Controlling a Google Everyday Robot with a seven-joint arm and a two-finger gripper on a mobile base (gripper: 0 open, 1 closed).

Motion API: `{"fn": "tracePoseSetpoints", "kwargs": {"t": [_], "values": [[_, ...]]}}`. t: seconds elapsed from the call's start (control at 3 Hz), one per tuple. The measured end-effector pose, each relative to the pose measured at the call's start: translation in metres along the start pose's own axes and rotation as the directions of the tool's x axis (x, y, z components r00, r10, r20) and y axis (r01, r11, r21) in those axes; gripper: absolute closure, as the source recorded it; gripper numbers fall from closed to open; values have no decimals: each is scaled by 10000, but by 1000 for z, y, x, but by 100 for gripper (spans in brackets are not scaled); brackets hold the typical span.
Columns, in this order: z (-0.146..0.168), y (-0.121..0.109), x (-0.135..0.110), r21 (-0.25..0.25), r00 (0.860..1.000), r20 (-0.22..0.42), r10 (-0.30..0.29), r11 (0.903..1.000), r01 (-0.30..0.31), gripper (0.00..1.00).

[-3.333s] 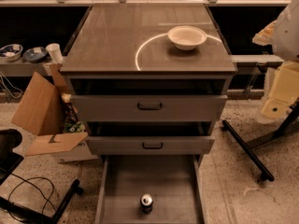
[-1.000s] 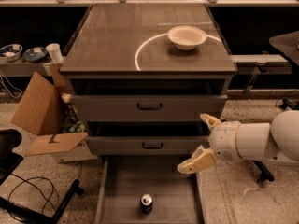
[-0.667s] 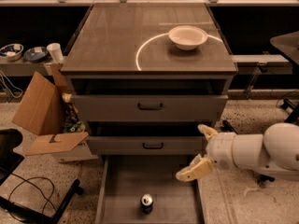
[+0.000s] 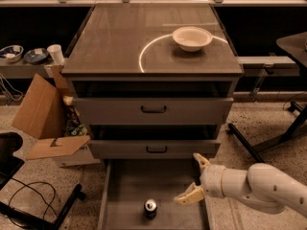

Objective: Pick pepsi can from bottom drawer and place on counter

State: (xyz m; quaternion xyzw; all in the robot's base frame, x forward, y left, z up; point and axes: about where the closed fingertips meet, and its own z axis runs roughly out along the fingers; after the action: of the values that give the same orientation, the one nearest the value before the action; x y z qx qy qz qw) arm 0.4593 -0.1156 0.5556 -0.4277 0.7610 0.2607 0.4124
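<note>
Your cream two-finger gripper (image 4: 194, 178) hangs with fingers spread, empty, at 2 o'clock of the small dark blue pepsi can (image 4: 150, 208), upright on the grey metal bottom drawer (image 4: 127, 190) floor.

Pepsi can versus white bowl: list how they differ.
The pepsi can is dark, narrow and lidded; the white bowl is pale, wide and open-topped. The can stands in the bottom drawer; the bowl sits on the counter. The open gripper hovers just right of the can, far from the bowl. Both are upright and unheld.
</note>
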Motion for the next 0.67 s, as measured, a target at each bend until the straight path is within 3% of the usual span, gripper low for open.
{"fn": "tracePoseSetpoints", "kwargs": {"t": [0.33,0.67], "values": [[50,-12,43,-223,9990,405,-187,9996,197,0],[95,-14,86,-559,9953,956,117,9984,-64,0]]}}
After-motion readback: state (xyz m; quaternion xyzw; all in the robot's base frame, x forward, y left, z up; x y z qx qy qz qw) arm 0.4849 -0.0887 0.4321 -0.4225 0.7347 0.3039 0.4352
